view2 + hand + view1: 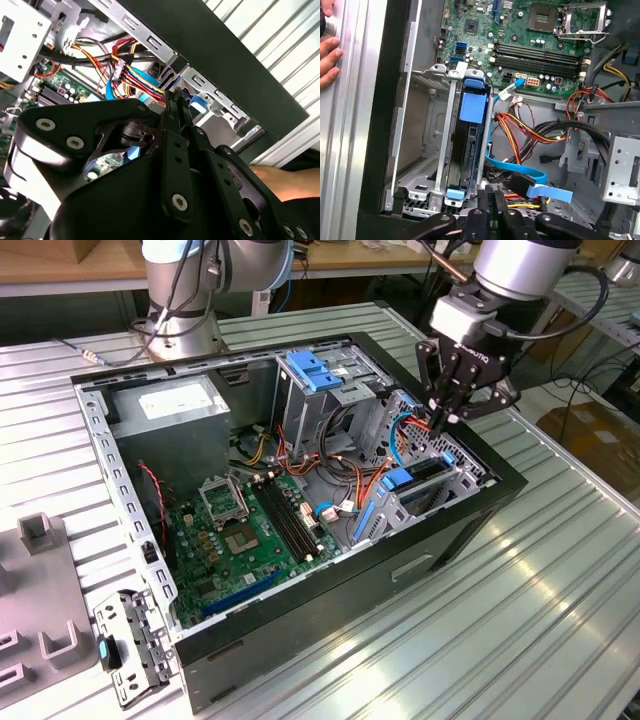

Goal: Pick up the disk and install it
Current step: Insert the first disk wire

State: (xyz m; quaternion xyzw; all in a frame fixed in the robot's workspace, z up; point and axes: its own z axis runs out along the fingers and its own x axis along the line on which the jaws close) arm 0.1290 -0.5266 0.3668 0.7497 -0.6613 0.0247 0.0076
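The disk [470, 150] stands on edge in a metal bay of the open computer case [480, 510], its dark body flanked by blue plastic, with a blue tab over its top. In the exterior view the disk [424, 473] sits low in the cage on that view's right. My gripper [443, 420] hangs just above this cage among the red and blue cables, fingers almost shut with a red cable between them. In both wrist views the black fingers [492, 197] [176, 100] lie side by side, beside the bay and apart from the disk.
A blue ribbed bracket [312, 370] tops the rear drive cage. A grey power supply box [175, 405] and the motherboard [240, 530] fill the case. Loose cables [530, 130] and a blue flat cable [547, 192] lie by the bay. A person's hand [327, 50] rests outside the case wall.
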